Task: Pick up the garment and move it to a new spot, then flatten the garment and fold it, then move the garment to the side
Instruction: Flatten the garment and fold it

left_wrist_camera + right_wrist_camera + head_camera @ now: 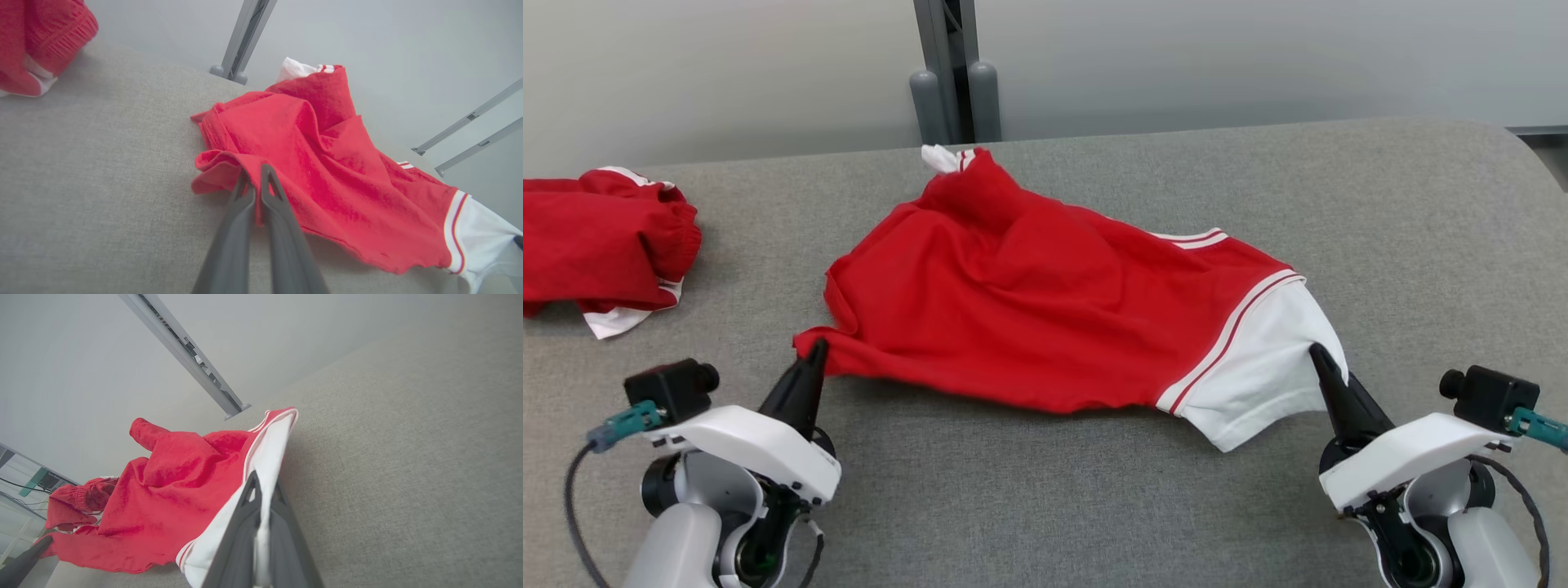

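A red garment [1045,302] with a white, red-striped end lies rumpled across the middle of the grey table [1045,490]. My left gripper [815,346] is shut on its near left red corner; in the left wrist view the red cloth [327,171] is pinched between the dark fingers [245,196]. My right gripper [1316,353] is shut on the white end at the near right. The right wrist view shows white cloth [265,457] running down between the closed fingers [249,506], with the red part [163,498] hanging off to the left.
A second red garment with white trim [605,245] lies bunched at the table's far left. A grey post [956,82] stands behind the table's far edge against a pale wall. Bare grey cloth surface stretches to the right and along the near edge.
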Robot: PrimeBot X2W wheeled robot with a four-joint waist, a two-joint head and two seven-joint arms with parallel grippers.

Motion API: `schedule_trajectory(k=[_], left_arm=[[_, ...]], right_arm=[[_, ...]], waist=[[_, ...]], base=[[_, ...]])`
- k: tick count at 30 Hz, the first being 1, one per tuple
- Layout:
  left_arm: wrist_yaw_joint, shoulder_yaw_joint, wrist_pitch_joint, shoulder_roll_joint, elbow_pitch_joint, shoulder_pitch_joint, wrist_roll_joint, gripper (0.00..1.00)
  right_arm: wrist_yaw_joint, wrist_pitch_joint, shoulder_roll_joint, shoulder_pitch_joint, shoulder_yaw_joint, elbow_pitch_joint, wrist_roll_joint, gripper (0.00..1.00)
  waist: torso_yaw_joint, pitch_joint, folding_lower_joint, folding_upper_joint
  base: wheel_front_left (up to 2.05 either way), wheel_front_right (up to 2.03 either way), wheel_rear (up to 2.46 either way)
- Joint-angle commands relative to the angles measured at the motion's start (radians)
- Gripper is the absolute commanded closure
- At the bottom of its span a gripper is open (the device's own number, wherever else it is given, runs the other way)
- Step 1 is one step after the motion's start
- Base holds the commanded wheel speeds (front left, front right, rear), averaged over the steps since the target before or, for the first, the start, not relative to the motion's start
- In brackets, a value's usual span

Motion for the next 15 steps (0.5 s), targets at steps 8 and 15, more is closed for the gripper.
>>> schedule_trajectory(k=[8, 15], left_arm=[[0.016, 0.072, -0.010, 0.012, -0.227, 0.021, -0.068, 1.00], [0.037, 0.114, 0.018, 0.014, -0.379, 0.011, -0.125, 1.00]], right_arm=[[0.000, 0.029, -0.006, -0.067, -0.020, -0.079, 0.047, 1.00], [0.000, 0.062, -0.006, -0.122, -0.054, -0.161, 0.120, 1.00]], waist=[[-0.003, -0.051, 0.0000, 0.0000], [-0.011, -0.077, 0.0000, 0.0000]], base=[[0.00, 0.00, 0.00], [0.00, 0.00, 0.00]])
